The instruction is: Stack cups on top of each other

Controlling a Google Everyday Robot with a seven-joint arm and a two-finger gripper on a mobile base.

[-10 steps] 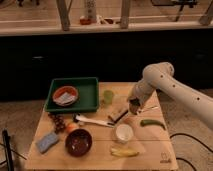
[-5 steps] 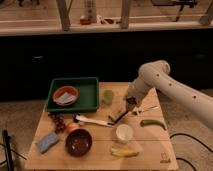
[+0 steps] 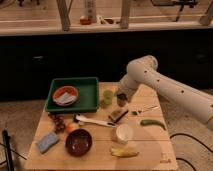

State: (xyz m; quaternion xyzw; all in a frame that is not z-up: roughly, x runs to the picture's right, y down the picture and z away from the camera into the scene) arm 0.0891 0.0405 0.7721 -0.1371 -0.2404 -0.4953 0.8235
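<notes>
The pale yellow-green cup stands upright on the wooden table, just right of the green tray. My gripper hangs at the end of the white arm that reaches in from the right. It is shut on the dark brownish-olive cup, which it holds upright well above the table. The held cup is immediately right of the yellow-green cup and higher than it. The fingers are mostly hidden behind the held cup.
A green tray with an orange bowl sits at the left. A dark red bowl, a white cup, a brush, a banana, a green pepper, a blue sponge and grapes lie in front.
My gripper has moved left with the dark cup, closer to the yellow-green cup. Nothing else on the table has moved.
</notes>
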